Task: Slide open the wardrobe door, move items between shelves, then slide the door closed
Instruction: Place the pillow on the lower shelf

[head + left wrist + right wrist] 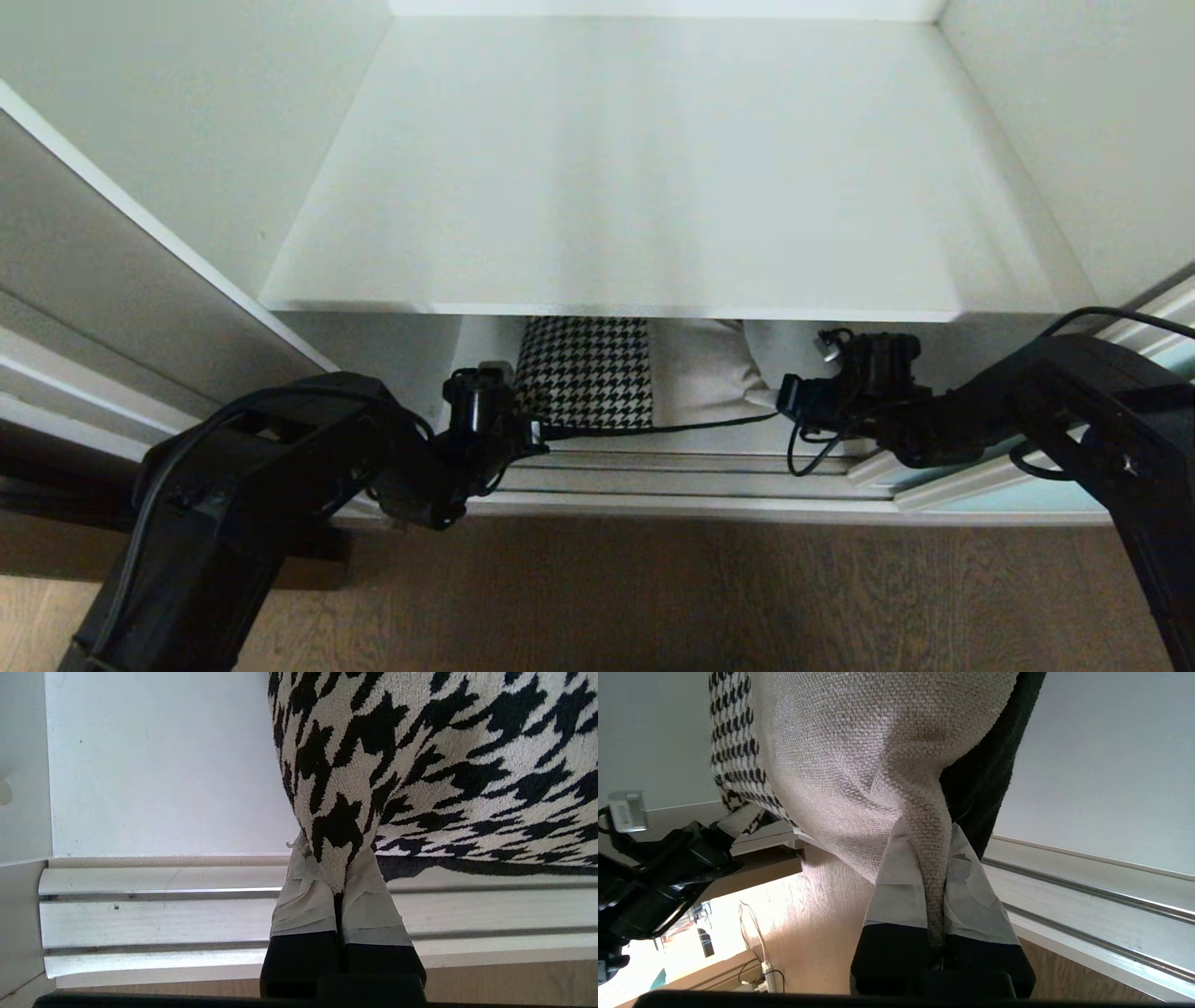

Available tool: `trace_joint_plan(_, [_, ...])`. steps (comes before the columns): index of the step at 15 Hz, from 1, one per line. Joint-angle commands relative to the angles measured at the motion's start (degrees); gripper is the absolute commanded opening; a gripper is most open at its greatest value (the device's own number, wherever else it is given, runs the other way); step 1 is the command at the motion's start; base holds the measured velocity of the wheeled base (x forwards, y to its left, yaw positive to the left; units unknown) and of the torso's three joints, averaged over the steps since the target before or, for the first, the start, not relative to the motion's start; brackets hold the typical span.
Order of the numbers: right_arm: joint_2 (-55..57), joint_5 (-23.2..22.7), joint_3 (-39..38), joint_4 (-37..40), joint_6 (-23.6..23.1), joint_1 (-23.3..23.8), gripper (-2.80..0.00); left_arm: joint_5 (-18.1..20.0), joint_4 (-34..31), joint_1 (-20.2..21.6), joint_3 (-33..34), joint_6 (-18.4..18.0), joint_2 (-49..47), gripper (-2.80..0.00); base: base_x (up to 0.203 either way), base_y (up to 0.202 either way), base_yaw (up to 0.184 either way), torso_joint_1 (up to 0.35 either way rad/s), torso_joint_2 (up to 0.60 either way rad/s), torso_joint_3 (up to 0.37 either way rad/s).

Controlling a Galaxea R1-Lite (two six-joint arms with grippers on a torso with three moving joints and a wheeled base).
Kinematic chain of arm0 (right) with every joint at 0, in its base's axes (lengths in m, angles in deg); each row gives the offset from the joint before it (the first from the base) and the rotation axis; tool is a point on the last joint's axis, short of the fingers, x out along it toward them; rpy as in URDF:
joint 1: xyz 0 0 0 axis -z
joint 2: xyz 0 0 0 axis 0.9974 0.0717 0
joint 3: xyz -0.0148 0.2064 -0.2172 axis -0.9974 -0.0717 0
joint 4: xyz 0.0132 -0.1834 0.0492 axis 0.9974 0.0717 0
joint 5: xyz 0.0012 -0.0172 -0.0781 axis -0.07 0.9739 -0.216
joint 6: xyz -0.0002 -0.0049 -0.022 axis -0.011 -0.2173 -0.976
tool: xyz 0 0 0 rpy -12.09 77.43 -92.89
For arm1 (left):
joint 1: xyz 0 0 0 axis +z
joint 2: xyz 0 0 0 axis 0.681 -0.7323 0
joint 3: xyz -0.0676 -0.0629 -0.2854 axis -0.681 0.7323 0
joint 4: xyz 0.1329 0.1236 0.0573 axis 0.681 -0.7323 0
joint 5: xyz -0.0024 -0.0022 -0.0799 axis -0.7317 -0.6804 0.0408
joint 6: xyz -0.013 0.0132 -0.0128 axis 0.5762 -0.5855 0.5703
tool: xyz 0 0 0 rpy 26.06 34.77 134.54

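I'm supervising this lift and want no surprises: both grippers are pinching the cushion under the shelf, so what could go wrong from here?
1. The left gripper pinches only a corner of the houndstooth part, and the right gripper only a fold of the beige part; either could slip out.
2. The dark fleecy back of the cushion may sag between the grippers.
3. The upper shelf hangs right over the cushion, so lifting could snag its front edge.

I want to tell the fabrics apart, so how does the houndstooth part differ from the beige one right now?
The houndstooth part is fleecy, black-and-white patterned, and pinched by the left gripper. The beige part is plain and coarsely woven, pinched by the right gripper. In the head view the houndstooth lies to the left of the beige. Both sit under the upper shelf.
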Motion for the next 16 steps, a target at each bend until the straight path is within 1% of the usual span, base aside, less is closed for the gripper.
trace_joint_plan(1, [-0.08,-0.23,-0.1,-0.18,0.19,-0.11,-2.8,0.02,0.31,0.04,-0.18,0.24,0.44,-2.8,0.0,0.0,0.0,0.0,0.0,0.0])
trace_joint_plan(4, [0.01,-0.23,-0.13,-0.18,0.1,-0.17,-2.8,-0.07,-0.06,0.11,-0.45,0.57,0.52,-2.8,0.0,0.0,0.0,0.0,0.0,0.0])
trace_joint_plan(5, [0.19,-0.23,0.18,0.19,0.1,-0.17,-2.8,-0.11,-1.29,0.24,-0.83,0.6,0.71,-2.8,0.0,0.0,0.0,0.0,0.0,0.0])
trace_joint_plan(6, [0.12,-0.23,0.15,0.97,-0.13,-0.19,-2.8,-0.08,-4.34,0.32,-1.25,1.15,1.5,-2.8,0.0,0.0,0.0,0.0,0.0,0.0])
trace_joint_plan(8, [-0.07,-0.23,1.09,3.96,-0.9,-0.17,-2.8,-0.18,-12.13,0.37,-4.17,5.41,2.95,-2.8,0.0,0.0,0.0,0.0,0.0,0.0])
trace_joint_plan(9, [-0.08,-0.23,2.08,5.51,-0.95,-0.17,-2.8,-0.23,-14.11,0.41,-5.1,6.85,3.31,-2.8,0.0,0.0,0.0,0.0,0.0,0.0])
trace_joint_plan(10, [0.01,-0.23,2.59,6.41,-0.96,-0.17,-2.8,-0.33,-14.09,0.37,-4.9,6.72,3.09,-2.8,0.0,0.0,0.0,0.0,0.0,0.0])
trace_joint_plan(11, [0.1,-0.14,2.59,6.24,-1.04,-0.17,-2.8,-0.38,-14.23,0.37,-4.9,6.58,2.84,0.0,0.0,0.0,0.0,0.0,0.0,0.0])
trace_joint_plan(14, [0.27,0.48,2.59,6.07,-1.31,-0.17,-2.8,-0.38,-14.15,0.71,-8.17,6.95,1.04,0.0,0.0,0.0,0.0,0.0,0.0,0.0])
trace_joint_plan(16, [0.4,0.66,2.68,6.15,-1.92,-0.17,-2.8,-0.33,-14.11,0.91,-8.36,7.07,0.96,0.0,0.0,0.0,0.0,0.0,0.0,0.0])
